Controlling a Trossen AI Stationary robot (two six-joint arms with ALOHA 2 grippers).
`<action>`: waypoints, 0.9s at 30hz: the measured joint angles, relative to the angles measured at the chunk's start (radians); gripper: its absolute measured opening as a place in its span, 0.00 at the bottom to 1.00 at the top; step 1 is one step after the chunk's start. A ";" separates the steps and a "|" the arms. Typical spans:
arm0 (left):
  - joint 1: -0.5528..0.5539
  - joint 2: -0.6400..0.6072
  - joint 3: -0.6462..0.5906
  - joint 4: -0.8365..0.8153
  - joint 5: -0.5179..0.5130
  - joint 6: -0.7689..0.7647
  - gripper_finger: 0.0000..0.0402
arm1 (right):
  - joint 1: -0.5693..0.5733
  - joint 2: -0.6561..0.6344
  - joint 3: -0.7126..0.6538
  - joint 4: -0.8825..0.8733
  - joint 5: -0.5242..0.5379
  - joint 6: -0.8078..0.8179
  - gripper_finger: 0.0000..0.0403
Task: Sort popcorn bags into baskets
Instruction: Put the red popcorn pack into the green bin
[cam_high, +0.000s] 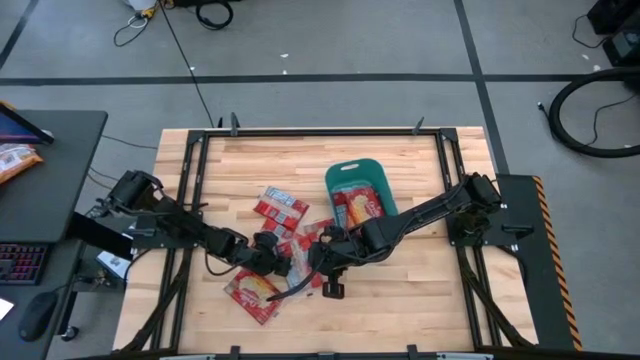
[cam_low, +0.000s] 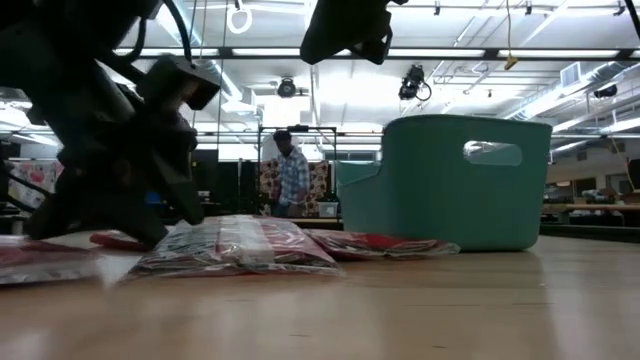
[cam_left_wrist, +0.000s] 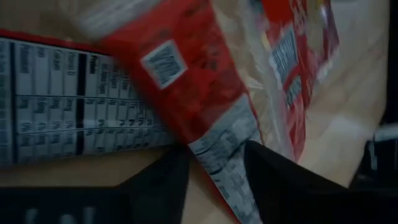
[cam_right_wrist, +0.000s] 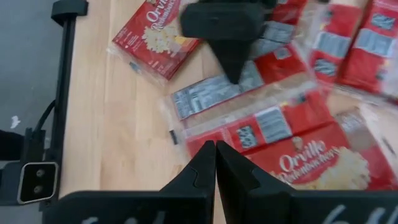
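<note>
A wooden table (cam_high: 420, 300) is seen from straight above. At far left, off the table, an orange snack bag (cam_high: 14, 160) lies on a dark desk.

The left arm reaches in low toward a loose pile of red popcorn bags (cam_high: 285, 215) near the table's middle. One bag (cam_high: 252, 290) lies apart, nearer the front edge. The left tool (cam_high: 283, 262) sits at the pile's near edge. In its wrist view the two dark fingers (cam_left_wrist: 273, 183) straddle the whitish label panel of a red bag (cam_left_wrist: 186, 81), part open, not visibly pinching it yet; whether both pads touch the film is hard to tell.

To close well, the tool should probably bite deeper than the slippery seam and catch only one packet, since the bags overlap.

Just right of it, the right tool (cam_high: 333, 283) hovers above the pile with its fingers shut together and empty. It crowds the lift path, and the two arms are near each other.

Further right stands the teal basket (cam_high: 340, 180), with at least one red bag (cam_high: 362, 205) already inside. In the low view, a person (cam_low: 291, 172) stands in the room behind.
</note>
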 joint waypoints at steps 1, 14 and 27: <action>0.002 0.000 0.000 -0.001 -0.008 0.000 0.35 | 0.000 0.000 0.000 0.000 -0.005 0.000 0.04; 0.006 -0.013 0.000 -0.016 -0.028 0.034 0.02 | -0.004 -0.016 0.000 -0.041 -0.012 0.022 0.04; -0.044 -0.135 0.002 0.008 -0.034 0.477 0.01 | -0.047 -0.015 0.001 -0.008 -0.017 0.070 0.15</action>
